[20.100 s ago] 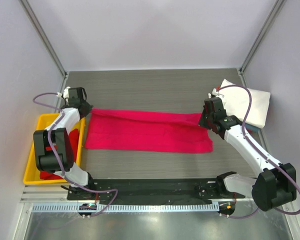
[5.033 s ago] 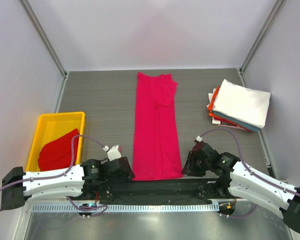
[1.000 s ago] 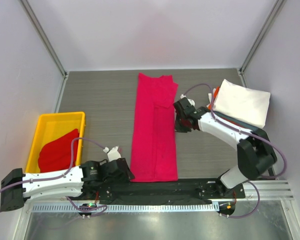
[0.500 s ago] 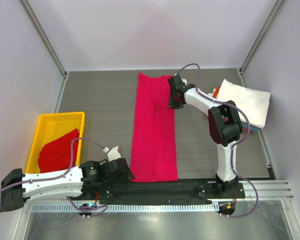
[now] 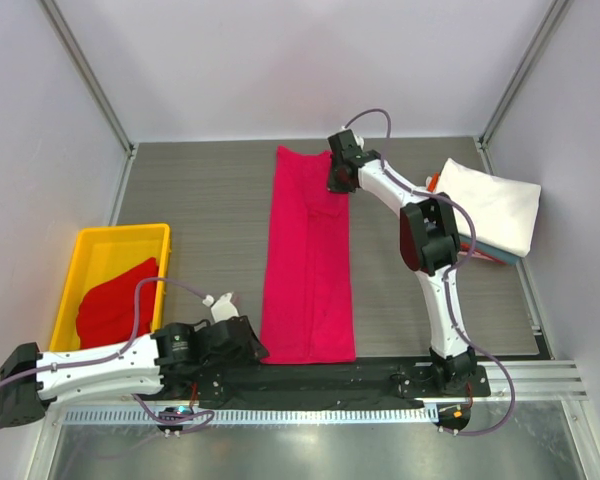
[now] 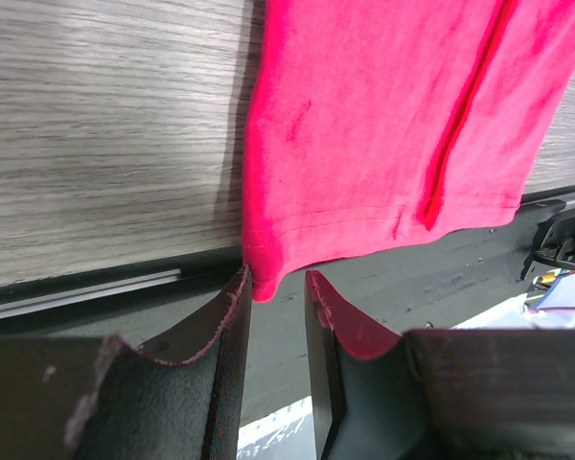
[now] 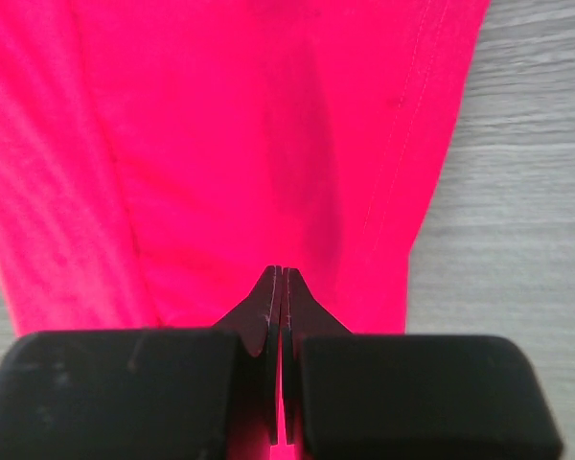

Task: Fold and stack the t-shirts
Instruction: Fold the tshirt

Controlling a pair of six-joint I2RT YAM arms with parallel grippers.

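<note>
A magenta-pink t-shirt point(image 5: 308, 260), folded into a long narrow strip, runs from the table's far edge to the near edge. My right gripper point(image 5: 335, 183) is shut, its tips point(image 7: 280, 270) resting over the cloth point(image 7: 220, 144) near the strip's far right corner; no fold shows pinched between them. My left gripper point(image 5: 252, 345) lies low at the strip's near left corner. Its jaws point(image 6: 276, 278) stand a little apart, and the corner of the cloth point(image 6: 383, 125) hangs just at their tips, unpinched. A darker red t-shirt point(image 5: 115, 305) lies crumpled in the yellow tray point(image 5: 120, 232).
A stack of folded t-shirts with a white one point(image 5: 485, 205) on top sits at the right, orange edges point(image 5: 428, 195) showing beneath. A black mounting strip point(image 5: 380, 375) runs along the near edge under the shirt's hem. Walls close in the table on three sides.
My right gripper has travelled along the shirt's right edge from its middle up to the far right corner. The left gripper has moved from the tray's far end to the near left corner.
</note>
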